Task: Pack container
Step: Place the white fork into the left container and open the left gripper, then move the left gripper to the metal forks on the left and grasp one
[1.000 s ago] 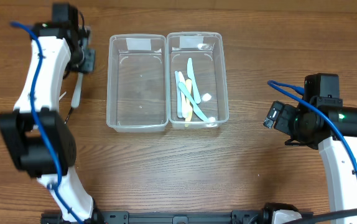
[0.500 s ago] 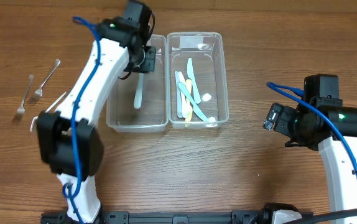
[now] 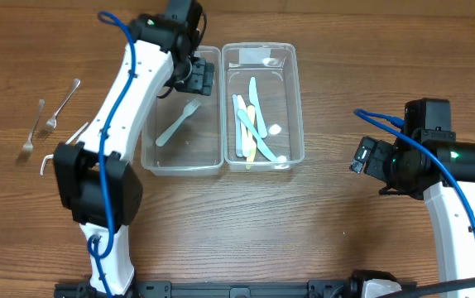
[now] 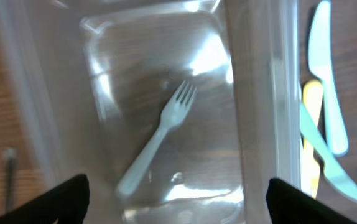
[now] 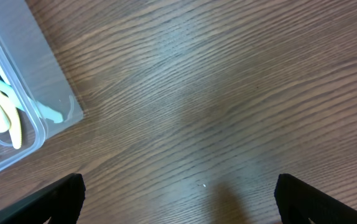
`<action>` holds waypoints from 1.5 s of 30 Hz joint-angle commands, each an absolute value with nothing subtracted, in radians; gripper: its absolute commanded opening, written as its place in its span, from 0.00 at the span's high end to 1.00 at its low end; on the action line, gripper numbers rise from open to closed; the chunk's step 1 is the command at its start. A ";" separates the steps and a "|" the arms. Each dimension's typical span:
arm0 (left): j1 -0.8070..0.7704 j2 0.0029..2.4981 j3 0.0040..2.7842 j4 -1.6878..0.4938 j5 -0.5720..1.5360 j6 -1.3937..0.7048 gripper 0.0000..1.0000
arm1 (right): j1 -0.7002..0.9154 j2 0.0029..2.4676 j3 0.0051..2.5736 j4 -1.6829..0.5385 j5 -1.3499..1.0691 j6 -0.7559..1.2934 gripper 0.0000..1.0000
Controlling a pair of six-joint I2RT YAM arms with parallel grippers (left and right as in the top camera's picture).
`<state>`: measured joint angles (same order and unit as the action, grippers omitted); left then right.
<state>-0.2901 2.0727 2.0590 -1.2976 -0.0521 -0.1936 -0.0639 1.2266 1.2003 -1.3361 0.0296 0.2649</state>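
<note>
Plastic fork [image 4: 160, 134] lies loose beneath left gripper [image 3: 197, 78].

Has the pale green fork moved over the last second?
Yes. The fork went right, from left of the left container to lying inside it, free of the open left gripper.

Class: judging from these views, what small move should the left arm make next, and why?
Probably lift the left gripper clear of the left bin: its jaws are open, the fork lies loose inside, and metal forks wait on the table.
</note>
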 commanded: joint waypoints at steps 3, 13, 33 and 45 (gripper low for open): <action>-0.223 1.834 2.162 -1.512 -0.217 -0.144 0.00 | -0.065 1.206 1.199 -1.329 0.024 0.262 0.00; 0.022 1.571 1.893 -1.532 -0.217 -0.107 0.00 | -0.065 1.206 1.199 -1.328 0.024 0.262 0.00; 0.347 1.601 1.214 -0.945 0.027 0.284 0.00 | -0.065 1.206 1.199 -1.317 0.023 0.262 0.00; 0.344 1.881 1.214 -0.842 0.051 0.333 0.00 | -0.065 1.206 1.199 -1.317 0.023 0.262 0.00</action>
